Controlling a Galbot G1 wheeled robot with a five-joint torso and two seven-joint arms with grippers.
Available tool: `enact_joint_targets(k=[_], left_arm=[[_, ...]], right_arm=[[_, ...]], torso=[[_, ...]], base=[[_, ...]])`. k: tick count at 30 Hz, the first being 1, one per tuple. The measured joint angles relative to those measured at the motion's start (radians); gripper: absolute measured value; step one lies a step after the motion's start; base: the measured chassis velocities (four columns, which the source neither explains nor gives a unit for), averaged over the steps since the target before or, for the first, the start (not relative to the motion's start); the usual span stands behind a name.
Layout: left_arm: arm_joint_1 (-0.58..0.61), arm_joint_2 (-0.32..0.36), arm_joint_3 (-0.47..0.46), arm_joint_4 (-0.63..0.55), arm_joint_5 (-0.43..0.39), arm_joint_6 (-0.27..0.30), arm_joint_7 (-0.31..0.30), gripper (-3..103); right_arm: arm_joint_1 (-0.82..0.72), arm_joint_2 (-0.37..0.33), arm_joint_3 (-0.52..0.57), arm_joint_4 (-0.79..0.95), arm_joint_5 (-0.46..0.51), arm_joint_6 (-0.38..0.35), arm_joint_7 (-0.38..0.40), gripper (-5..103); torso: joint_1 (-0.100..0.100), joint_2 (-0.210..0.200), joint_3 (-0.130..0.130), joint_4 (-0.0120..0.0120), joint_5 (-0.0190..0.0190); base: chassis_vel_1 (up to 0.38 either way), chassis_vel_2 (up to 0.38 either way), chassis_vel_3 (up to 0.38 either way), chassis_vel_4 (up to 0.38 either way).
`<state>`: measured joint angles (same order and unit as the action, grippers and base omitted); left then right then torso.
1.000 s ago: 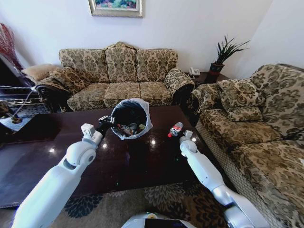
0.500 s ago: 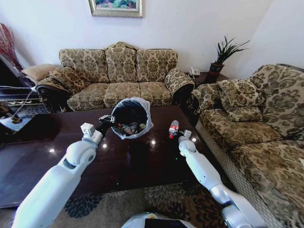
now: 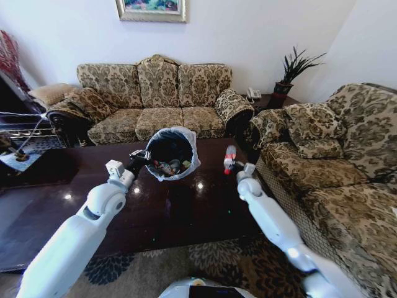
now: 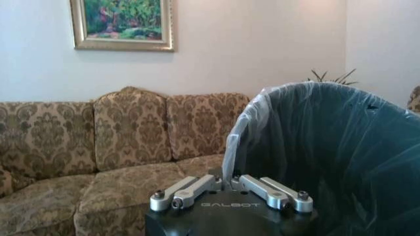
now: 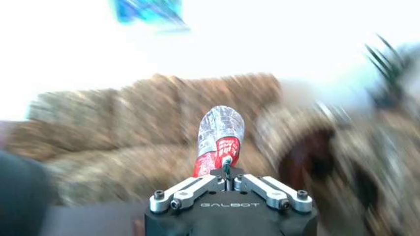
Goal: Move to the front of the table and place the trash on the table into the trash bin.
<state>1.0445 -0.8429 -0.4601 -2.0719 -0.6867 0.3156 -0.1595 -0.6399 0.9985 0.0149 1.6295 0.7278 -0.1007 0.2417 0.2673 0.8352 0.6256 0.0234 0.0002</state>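
Having risen off the tabletop [image 3: 186, 214] since a second ago, the bottle [image 3: 229, 158] is standing upright right of centre, pinched by the right hand [image 3: 232, 165], while the left hand [image 3: 140, 157] is gripping the tilted trash bin [image 3: 171, 154], ready to receive it.

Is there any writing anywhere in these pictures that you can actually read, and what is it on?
"GALBOT": on the black body of the left gripper, which grips the trash bin.
"GALBOT": on the black body of the right gripper, which holds the bottle.
The bottle's red label: too blurred to read.
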Motion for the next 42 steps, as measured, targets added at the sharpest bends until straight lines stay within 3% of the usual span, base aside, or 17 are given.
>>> enact_joint_targets(k=[2, 3, 4, 7, 13, 16, 21, 28, 35, 37, 39, 41, 42], left_arm=[[-0.009, 0.001, 0.005, 0.007, -0.004, 0.002, -0.002, 2], [-0.03, 0.004, 0.015, 0.021, -0.014, 0.009, -0.004, 2], [-0.056, 0.008, 0.028, 0.035, -0.025, 0.017, -0.007, 2], [-0.108, 0.014, 0.059, 0.061, -0.042, 0.031, -0.017, 2], [-0.184, 0.019, 0.116, 0.099, -0.059, 0.056, -0.028, 2], [-0.206, 0.02, 0.136, 0.108, -0.067, 0.082, -0.028, 2], [-0.21, 0.023, 0.137, 0.097, -0.09, 0.134, -0.032, 2], [-0.209, 0.043, 0.118, 0.072, -0.137, 0.22, -0.011, 2], [-0.226, 0.042, 0.123, 0.067, -0.148, 0.234, -0.007, 2], [-0.226, 0.041, 0.123, 0.064, -0.148, 0.234, -0.005, 2], [-0.225, 0.041, 0.123, 0.063, -0.148, 0.234, -0.005, 2], [-0.219, 0.04, 0.121, 0.059, -0.147, 0.234, -0.003, 2], [-0.219, 0.04, 0.121, 0.059, -0.147, 0.234, -0.003, 2]], right_arm=[[0.004, -0.025, -0.002, 0.032, 0.002, 0.008, -0.015, 0], [0.017, -0.071, -0.006, 0.094, 0.024, 0.018, -0.047, 0], [0.043, -0.12, -0.016, 0.16, 0.077, 0.02, -0.079, 0], [0.121, -0.18, -0.066, 0.248, 0.181, 0.018, -0.116, 0], [0.328, -0.184, -0.236, 0.35, 0.281, 0.001, -0.138, 0], [0.438, -0.135, -0.359, 0.37, 0.288, -0.011, -0.137, 0], [0.463, -0.1, -0.44, 0.321, 0.23, -0.008, -0.172, 0], [0.452, -0.095, -0.463, 0.255, -0.006, 0.038, -0.299, 0], [0.46, -0.078, -0.493, 0.234, -0.06, 0.044, -0.308, -2], [0.461, -0.069, -0.506, 0.229, -0.077, 0.04, -0.293, 8], [0.461, -0.066, -0.509, 0.225, -0.082, 0.041, -0.287, 8], [0.459, -0.054, -0.516, 0.206, -0.105, 0.057, -0.27, 25], [0.459, -0.054, -0.516, 0.206, -0.105, 0.057, -0.27, 25]], torso=[[0.0, 0.0, 0.0, 0.0, -0.0001], [0.0, 0.0, 0.0, -0.0003, -0.0003], [0.0, 0.0, 0.0, -0.0002, -0.0002], [0.0, 0.0, 0.0, -0.0001, -0.0001], [0.0, 0.0, 0.0, 0.0004, -0.0004], [0.0, 0.0, 0.0, 0.0008, -0.0006], [0.0, 0.0, 0.0, 0.0005, -0.0003], [0.0, 0.0, 0.0, 0.0, -0.0003], [0.0, 0.0, 0.0, 0.0002, -0.0002], [0.0, 0.0, 0.0, 0.0002, -0.0002], [0.0, 0.0, 0.0, 0.0003, -0.0002], [0.0, 0.0, 0.0, 0.0003, -0.0003], [0.0, 0.0, 0.0, 0.0003, -0.0003]], base=[[0.0, 0.0, 0.0, 0.0], [0.0, 0.0, 0.0, 0.0], [0.0, 0.0, 0.0, 0.0], [0.0, 0.0, 0.0, 0.0], [0.0, 0.0, 0.0, 0.0], [0.0, 0.0, 0.0, 0.0], [0.0, 0.0, 0.0, 0.0], [0.0, 0.0, 0.0, 0.0], [0.0, 0.0, 0.0, 0.0], [0.0, 0.0, 0.0, 0.0], [0.0, 0.0, 0.0, 0.0], [0.0, 0.0, 0.0, 0.0], [0.0, 0.0, 0.0, 0.0]])
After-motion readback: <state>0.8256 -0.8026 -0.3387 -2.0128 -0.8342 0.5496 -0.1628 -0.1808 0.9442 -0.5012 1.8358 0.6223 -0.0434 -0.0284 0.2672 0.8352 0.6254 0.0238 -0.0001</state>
